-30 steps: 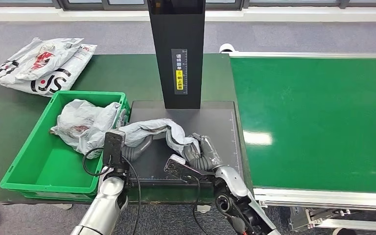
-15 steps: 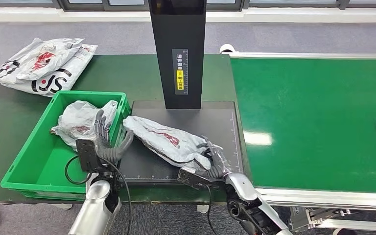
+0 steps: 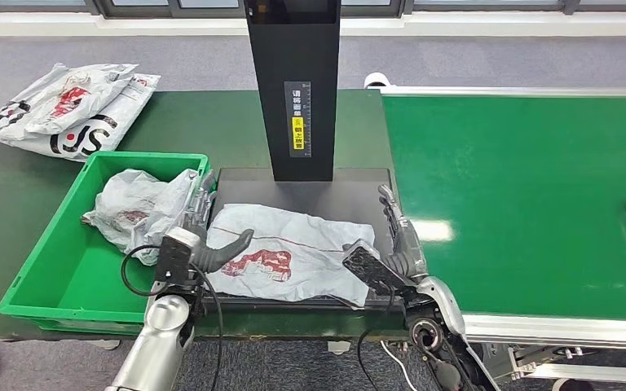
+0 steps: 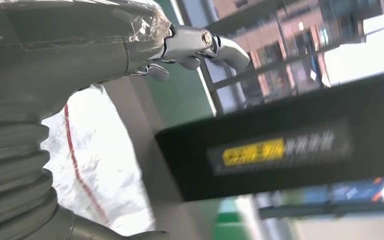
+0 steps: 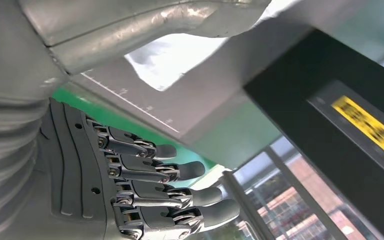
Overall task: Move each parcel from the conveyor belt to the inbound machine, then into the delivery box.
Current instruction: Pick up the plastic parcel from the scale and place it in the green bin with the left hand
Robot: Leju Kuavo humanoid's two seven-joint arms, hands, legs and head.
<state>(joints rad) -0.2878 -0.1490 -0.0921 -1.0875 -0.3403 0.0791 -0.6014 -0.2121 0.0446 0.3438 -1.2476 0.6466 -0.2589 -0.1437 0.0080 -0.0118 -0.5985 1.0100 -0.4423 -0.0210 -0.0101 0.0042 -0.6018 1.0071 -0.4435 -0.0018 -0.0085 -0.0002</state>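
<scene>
Head view shows me a parcel [image 3: 285, 254] flat on the inbound machine [image 3: 310, 189], both hands [image 3: 200, 236] [image 3: 395, 240] spread wide and holding nothing; delivery box [image 3: 41, 277] transfer remains.

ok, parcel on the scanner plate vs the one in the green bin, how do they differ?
The plate parcel lies spread flat on the black plate; the bin parcel is crumpled in the green bin. The plate parcel looks larger. Its red print shows clearly; the bin parcel's is mostly folded under. Both are grey plastic mailers with red markings.
</scene>
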